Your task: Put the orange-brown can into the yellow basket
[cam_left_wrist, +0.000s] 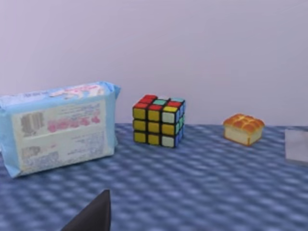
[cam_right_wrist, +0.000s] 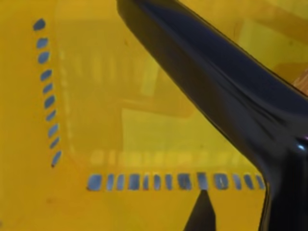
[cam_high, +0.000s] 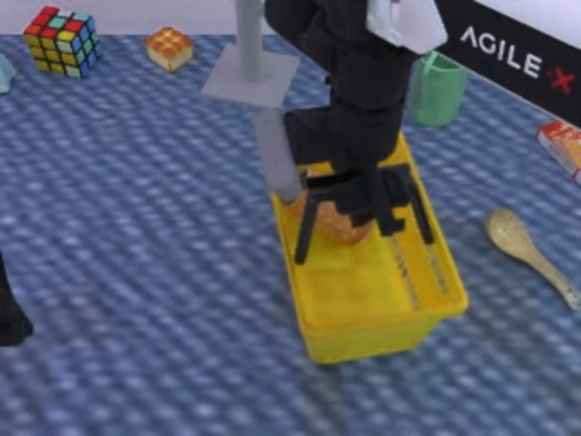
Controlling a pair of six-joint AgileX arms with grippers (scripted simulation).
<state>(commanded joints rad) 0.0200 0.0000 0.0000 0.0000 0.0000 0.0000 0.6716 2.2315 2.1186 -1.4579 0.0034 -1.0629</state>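
Observation:
The yellow basket (cam_high: 381,338) stands right of the table's middle, its black handle (cam_high: 307,227) folded across it. The orange-brown can (cam_high: 338,225) lies inside the basket at its far end, mostly covered by my right gripper (cam_high: 368,204). That gripper hangs just above the can, open, and the can looks free of the fingers. In the right wrist view the basket's slotted wall (cam_right_wrist: 144,207) fills the picture, the handle (cam_right_wrist: 216,91) crosses it, and one dark fingertip (cam_right_wrist: 202,214) shows. My left arm (cam_high: 11,313) is parked at the left edge.
A green cup (cam_high: 438,89) stands just behind the basket, and a spoon (cam_high: 526,250) lies to its right. A Rubik's cube (cam_high: 62,41), a bread bun (cam_high: 170,47) and a grey stand (cam_high: 250,73) sit along the back. A tissue pack (cam_left_wrist: 57,127) shows in the left wrist view.

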